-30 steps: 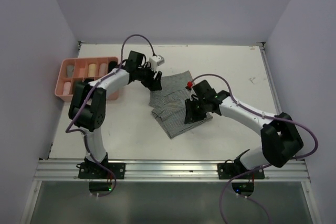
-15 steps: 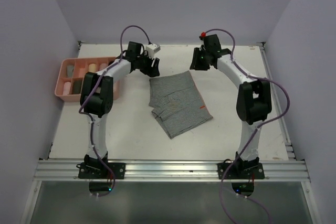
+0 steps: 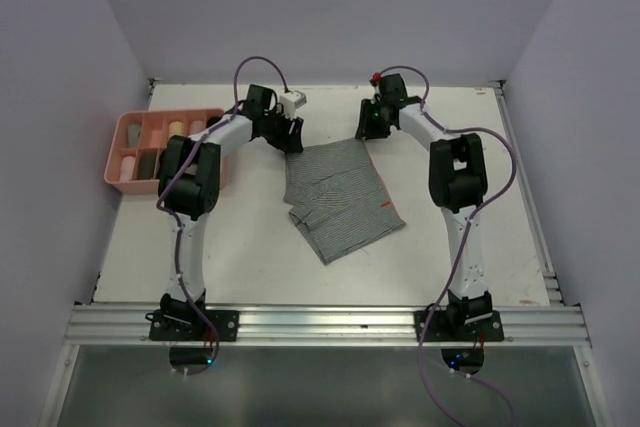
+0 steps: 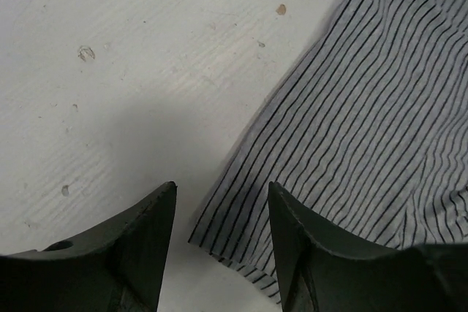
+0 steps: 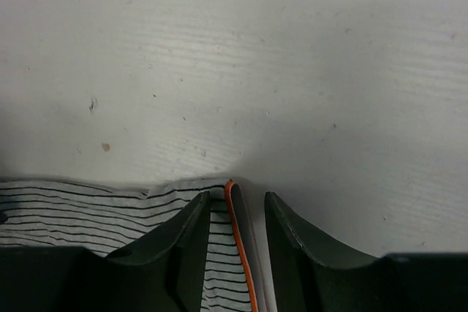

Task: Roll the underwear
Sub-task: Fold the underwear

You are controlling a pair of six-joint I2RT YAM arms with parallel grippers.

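Grey striped underwear (image 3: 335, 197) lies flat mid-table, folded over on its near left side. My left gripper (image 3: 291, 139) hovers at its far left corner, and in the left wrist view that corner (image 4: 241, 231) lies between the open fingers of the gripper (image 4: 221, 202). My right gripper (image 3: 365, 129) is at the far right corner. The right wrist view shows the orange-edged corner (image 5: 232, 202) between the parted fingers of the gripper (image 5: 235, 206), with a gap on the right side.
A pink tray (image 3: 117, 145) stands at the left edge, several rolled garments in its compartments. Both arms reach far across the table. Walls close in on the left, back and right.
My right arm has swung from the garment's near right side to its far right corner, jaws widening. My left gripper shifted slightly toward the far left corner.
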